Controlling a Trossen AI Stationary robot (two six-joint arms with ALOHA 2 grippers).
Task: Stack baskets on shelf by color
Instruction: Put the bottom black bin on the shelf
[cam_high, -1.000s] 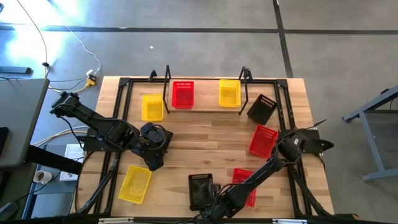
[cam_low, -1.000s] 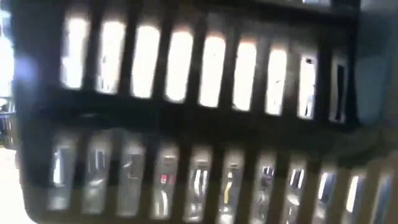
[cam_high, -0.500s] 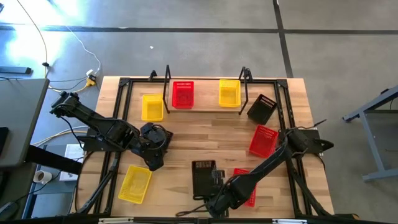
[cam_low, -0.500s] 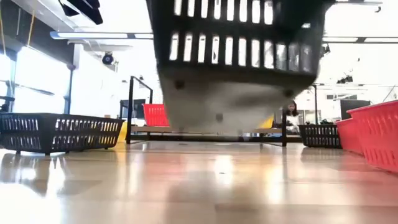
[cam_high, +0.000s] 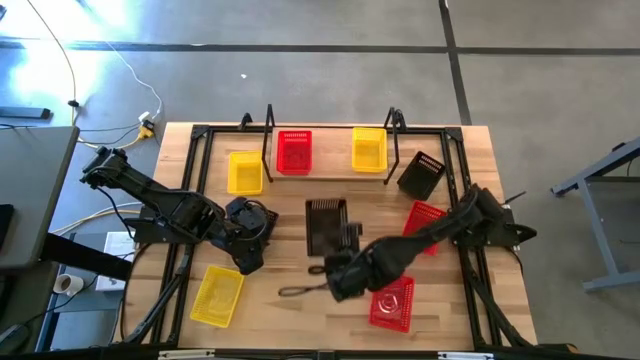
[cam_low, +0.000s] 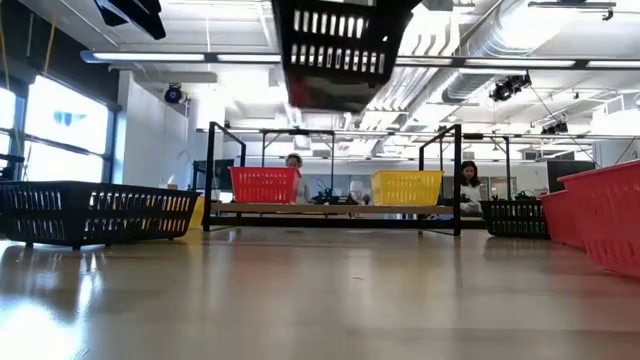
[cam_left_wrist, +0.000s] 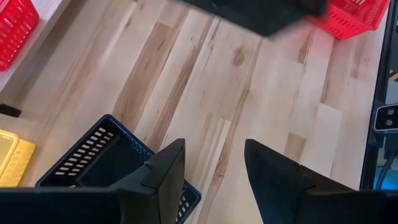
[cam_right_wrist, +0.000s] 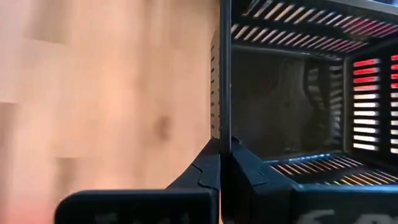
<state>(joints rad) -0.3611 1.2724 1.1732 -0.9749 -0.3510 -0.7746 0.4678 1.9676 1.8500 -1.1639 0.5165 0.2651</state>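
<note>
Right gripper (cam_high: 349, 243) is clamped on the rim of a black basket (cam_high: 325, 225), holding it up in the air over the middle of the table (cam_high: 300, 205), near the shelf (cam_high: 330, 176). Left gripper (cam_left_wrist: 211, 171) hangs with its fingers apart over another black basket (cam_left_wrist: 102, 162).

A grey concrete floor (cam_high: 300, 70) crossed by dark seams is seen around the light wooden plank tabletop (cam_high: 300, 215). Tall bright windows (cam_low: 50, 130), long ceiling light strips (cam_low: 150, 57) and silver ducts (cam_low: 455, 60) are shown beyond.
</note>
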